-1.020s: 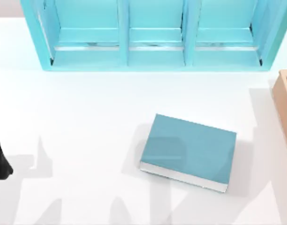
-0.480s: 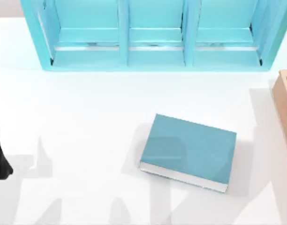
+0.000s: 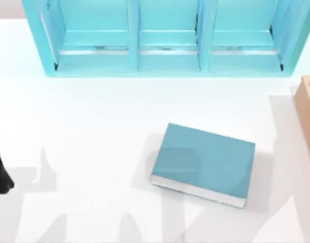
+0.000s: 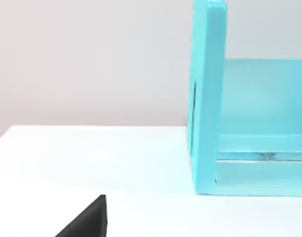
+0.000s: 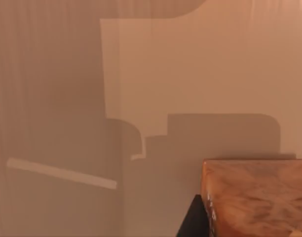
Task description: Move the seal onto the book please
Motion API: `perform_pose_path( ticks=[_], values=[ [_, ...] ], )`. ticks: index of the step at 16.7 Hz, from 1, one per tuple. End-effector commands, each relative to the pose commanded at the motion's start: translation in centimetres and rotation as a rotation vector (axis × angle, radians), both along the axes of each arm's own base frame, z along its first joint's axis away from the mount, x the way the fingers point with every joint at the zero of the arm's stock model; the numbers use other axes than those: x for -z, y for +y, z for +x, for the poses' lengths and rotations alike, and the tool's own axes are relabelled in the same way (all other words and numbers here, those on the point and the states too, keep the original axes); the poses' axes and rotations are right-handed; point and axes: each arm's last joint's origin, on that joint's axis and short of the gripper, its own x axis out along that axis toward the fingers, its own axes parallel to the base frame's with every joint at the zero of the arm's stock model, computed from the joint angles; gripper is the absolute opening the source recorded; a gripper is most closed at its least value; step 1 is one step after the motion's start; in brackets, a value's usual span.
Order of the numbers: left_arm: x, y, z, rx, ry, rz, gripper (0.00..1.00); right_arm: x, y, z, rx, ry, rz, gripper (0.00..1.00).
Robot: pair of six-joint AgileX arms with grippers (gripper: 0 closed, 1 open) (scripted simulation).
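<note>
Nothing moved; book (image 3: 203, 163) lies flat, open table (image 3: 94, 126) all round

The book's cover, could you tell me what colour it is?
Plain teal-blue, with white page edges, seen best from the top view: book.

The only shift is in the soft grey shadow (image 3: 282, 167) on the white tabletop (image 3: 94, 126), to the right of the thick teal-blue hardcover book (image 3: 203, 164). Half a second ago a rounded, darker edge of that shadow lay against the book's right side and its near right corner. Now that rounded edge has gone and the grey beside the book is flatter and more even. Toward the near edge of the tabletop, right of the book, the slanting boundary between grey and bright white has moved a little, so the pale wedge there has a slightly different outline
</note>
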Motion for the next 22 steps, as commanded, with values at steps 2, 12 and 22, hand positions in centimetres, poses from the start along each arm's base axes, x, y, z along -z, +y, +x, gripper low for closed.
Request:
perform_pose_path(
  ticks=[2, 12, 22],
  values=[
    [0.0, 0.0, 0.0, 0.000, 0.000, 0.000, 1.00, -0.2, 0.0, 0.0, 0.003, -0.002, -0.001, 0.00],
    [0.0, 0.0, 0.0, 0.000, 0.000, 0.000, 1.00, -11.1, 8.8, 1.6, 0.020, -0.058, -0.009, 0.00],
    [0.0, 0.0, 0.0, 0.000, 0.000, 0.000, 1.00, -15.1, 15.0, 0.1, 0.001, -0.002, -0.001, 0.00]
  ],
)
